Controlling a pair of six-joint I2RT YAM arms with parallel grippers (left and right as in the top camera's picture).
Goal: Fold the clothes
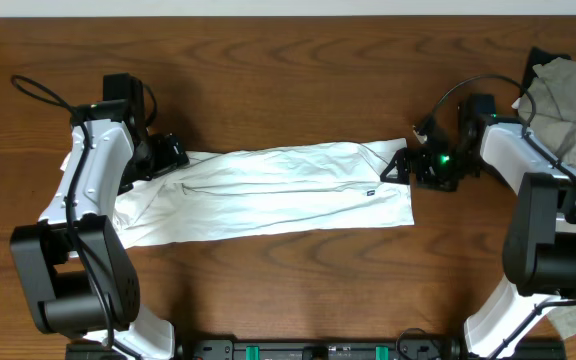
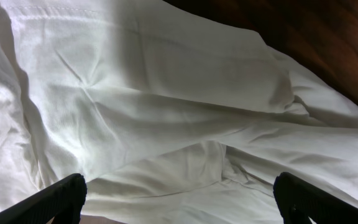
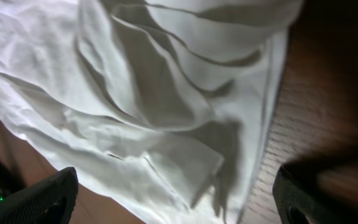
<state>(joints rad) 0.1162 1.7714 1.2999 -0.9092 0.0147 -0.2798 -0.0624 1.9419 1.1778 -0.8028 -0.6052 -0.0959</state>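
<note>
The white T-shirt (image 1: 278, 195) lies in the middle of the wooden table (image 1: 288, 70), gathered into a long, creased band that runs from the left side to the right side. Only plain white cloth shows on top. A small dark tag (image 1: 368, 190) sits near its right end.

The left gripper (image 1: 168, 155) is at the band's left end, over its far corner. In the left wrist view its two black fingers (image 2: 55, 202) stand wide apart with wrinkled white cloth spread beneath them and nothing clamped between them. Whether the tips touch the cloth cannot be told.

The right gripper (image 1: 403, 165) is at the band's right end, at its far corner. In the right wrist view its fingers (image 3: 42, 199) are likewise spread wide, one over the folded hem layers, the other over bare wood just beside the shirt's edge. It grips nothing.

A heap of grey-beige cloth (image 1: 568, 100) lies at the table's far right corner, well apart from the T-shirt. A black cable (image 1: 43, 95) loops along the left arm.
</note>
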